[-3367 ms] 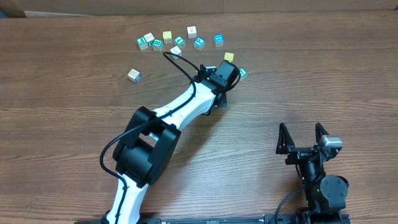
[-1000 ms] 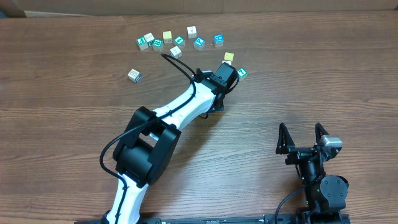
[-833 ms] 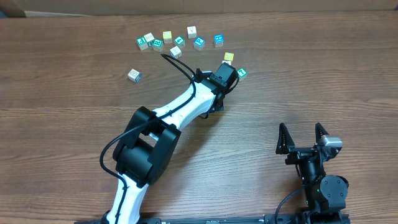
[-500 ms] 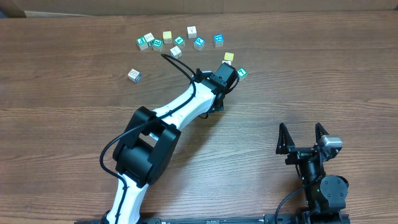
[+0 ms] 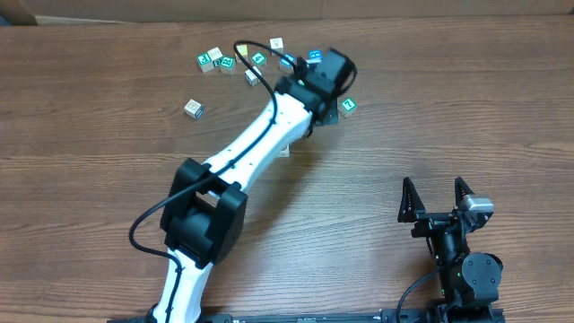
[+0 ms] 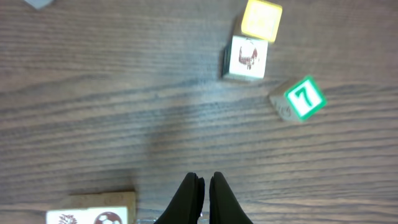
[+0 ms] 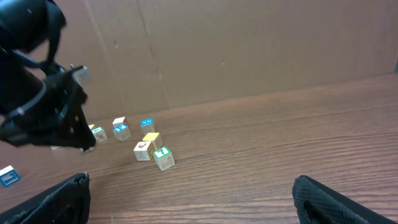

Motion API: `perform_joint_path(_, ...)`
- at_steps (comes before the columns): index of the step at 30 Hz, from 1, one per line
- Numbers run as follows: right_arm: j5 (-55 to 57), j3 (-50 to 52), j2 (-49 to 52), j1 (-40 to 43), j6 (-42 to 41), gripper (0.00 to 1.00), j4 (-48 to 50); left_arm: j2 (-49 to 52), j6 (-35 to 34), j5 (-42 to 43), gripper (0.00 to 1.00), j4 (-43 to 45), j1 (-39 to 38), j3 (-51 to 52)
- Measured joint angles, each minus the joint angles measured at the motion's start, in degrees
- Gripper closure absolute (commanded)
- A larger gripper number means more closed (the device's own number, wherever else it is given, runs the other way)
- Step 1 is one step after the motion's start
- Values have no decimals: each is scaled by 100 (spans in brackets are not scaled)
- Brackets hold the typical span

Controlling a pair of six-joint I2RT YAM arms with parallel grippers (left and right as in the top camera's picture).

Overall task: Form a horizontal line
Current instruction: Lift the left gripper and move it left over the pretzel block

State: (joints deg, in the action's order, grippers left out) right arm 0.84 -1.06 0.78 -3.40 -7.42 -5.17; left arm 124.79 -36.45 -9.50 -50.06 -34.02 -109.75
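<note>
The horizontal line barely peeks in at the bottom-left edge of the left wrist view: two white faces side by side, a tree print and a ball print, the rest cut off. The left gripper hovers just right of it, fingers pressed together, clutching nothing. Farther out, a yellow cube touches a red-printed white cube, and a green 7 cube sits skewed beside them. Well apart, the right gripper stands spread wide and empty over the wooden table.
</note>
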Motion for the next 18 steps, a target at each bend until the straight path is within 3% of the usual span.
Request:
perform_joint_path(11, 2, 0, 0, 0, 0, 0, 4, 0, 455, 1644, 96, -98, 1482, -162)
perform_joint_path(18, 0, 0, 0, 0, -2, 0, 4, 0, 754, 1871, 96, -229, 1528, -162)
